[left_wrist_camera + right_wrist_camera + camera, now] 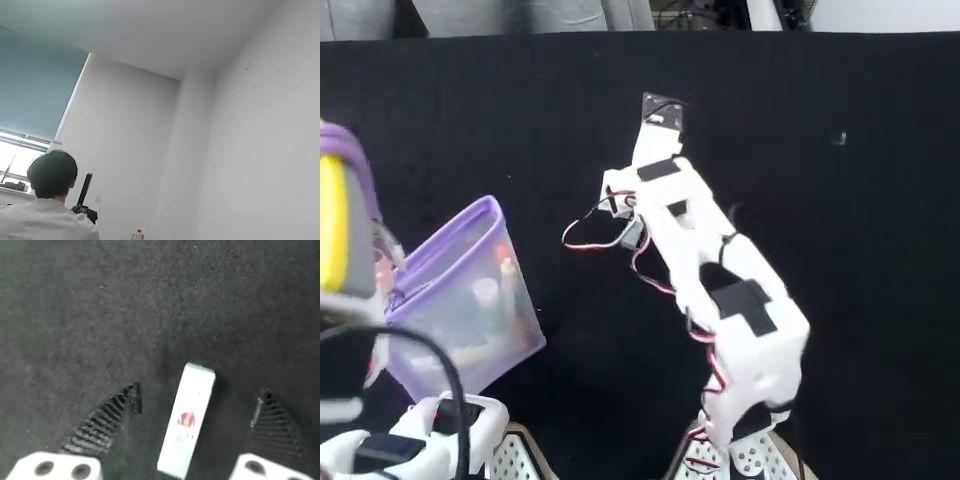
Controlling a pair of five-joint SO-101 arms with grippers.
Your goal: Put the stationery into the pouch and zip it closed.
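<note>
The right gripper (pixel 199 390), its 2 jaws wide open and empty, straddles the eraser (pixel 186 422) near the table's (pixel 840 250) middle; an off-centre close could flick it away.

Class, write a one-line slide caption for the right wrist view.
Open right gripper straddling a small white rectangular block on the black table.

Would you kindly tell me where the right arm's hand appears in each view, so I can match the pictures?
High view: the right hand is upper middle, over the black table.
Right wrist view: the right hand is open, its fingers either side of a white block.
Left wrist view: faces a wall and ceiling, away from the table.
Shared landmark: the black table.
</note>
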